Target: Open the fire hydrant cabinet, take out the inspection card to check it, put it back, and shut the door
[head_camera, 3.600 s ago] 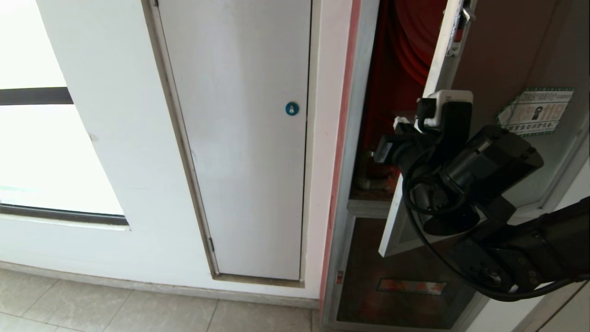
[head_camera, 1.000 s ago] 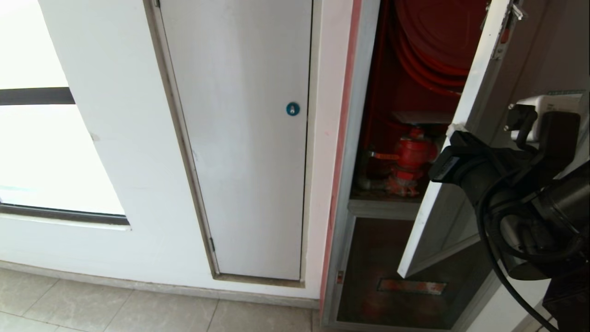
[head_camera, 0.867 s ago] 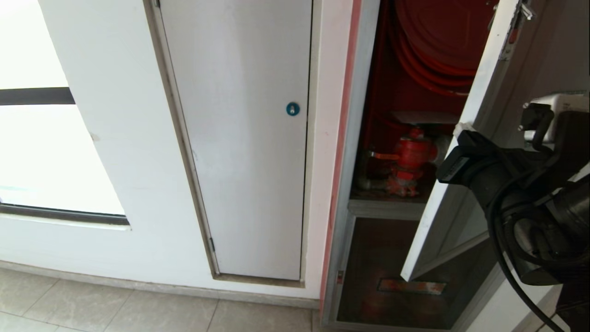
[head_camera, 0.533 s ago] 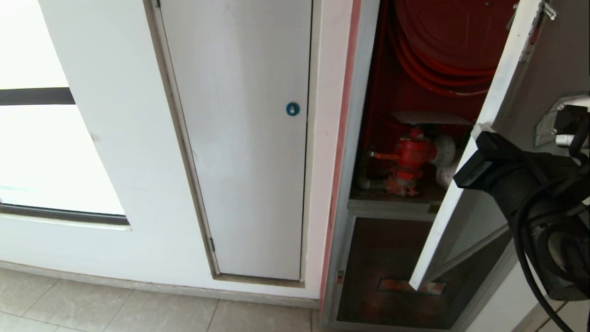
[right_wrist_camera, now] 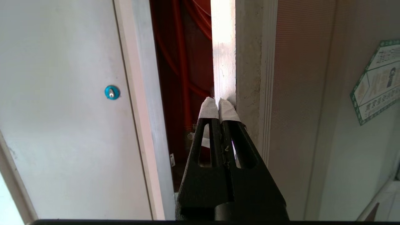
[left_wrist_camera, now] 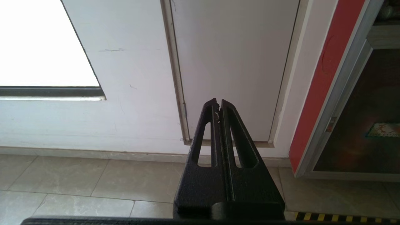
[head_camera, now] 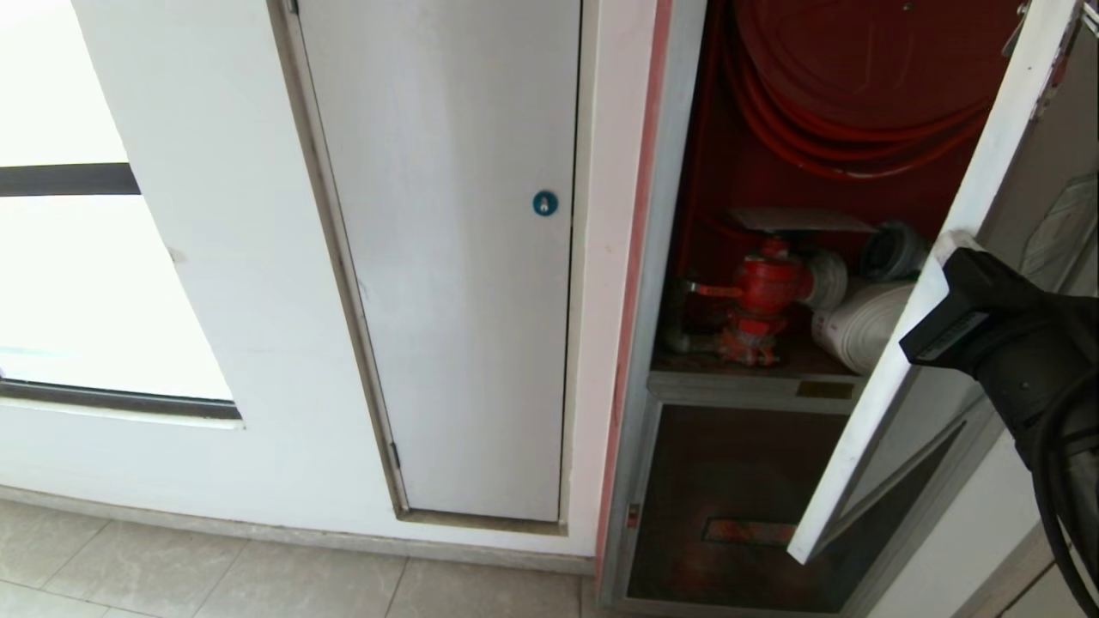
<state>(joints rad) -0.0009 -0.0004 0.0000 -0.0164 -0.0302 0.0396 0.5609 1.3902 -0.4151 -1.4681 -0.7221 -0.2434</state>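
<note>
The fire hydrant cabinet [head_camera: 687, 257] stands open in the wall, its silver frame running beside a red strip, and the door [head_camera: 936, 283] is swung outward on the right side of the head view, its pale edge slanting from the top right corner down toward the lower dark glass pane [head_camera: 730, 506]. The right gripper [right_wrist_camera: 218, 104] has its two white-taped fingertips pressed together with nothing between them, and they rest against the door's pale edge about halfway up; in the head view only the black wrist of that arm shows beside the edge. On the glass of the door a green-bordered white sticker [right_wrist_camera: 376, 79] is visible. Inside the red interior, coils of red hose [head_camera: 859, 103] hang at the top, a red valve [head_camera: 764, 296] stands on the shelf, and a white rolled hose [head_camera: 863, 322] lies just beside it. A thin white sheet, the inspection card [head_camera: 798, 220], lies flat just above the valve. To the left of the cabinet is a plain white panel [head_camera: 446, 257] with a small blue round lock [head_camera: 544, 202]. The left gripper [left_wrist_camera: 218, 104] hangs well above the tiled floor [left_wrist_camera: 78, 181], its black fingers closed and empty, pointing at the foot of the white panel.
</note>
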